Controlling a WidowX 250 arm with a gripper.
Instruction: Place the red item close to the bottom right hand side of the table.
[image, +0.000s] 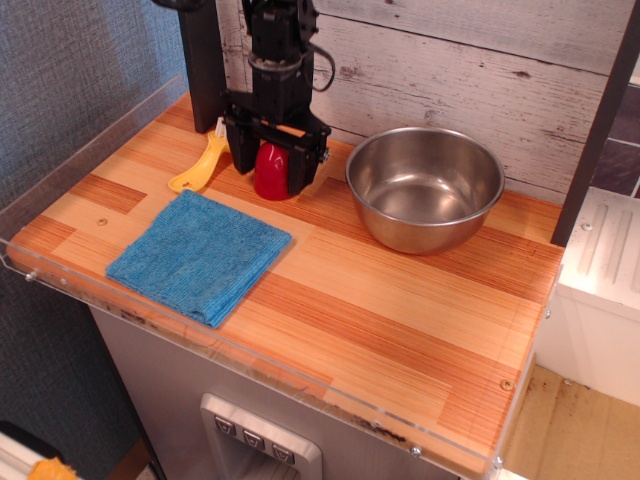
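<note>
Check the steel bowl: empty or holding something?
Empty. The steel bowl shows only bare, reflective metal inside; nothing rests on its bottom.

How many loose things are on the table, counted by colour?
Red: 1, the red item
Yellow: 1, the brush
Blue: 1, the cloth
Silver: 1, the steel bowl
Total: 4

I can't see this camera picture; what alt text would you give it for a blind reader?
A black robot tool straddles a small red cup at the back of a striped wooden table. A yellow brush lies to its left, a steel bowl sits to its right, and a folded blue cloth lies nearer the front.
</note>
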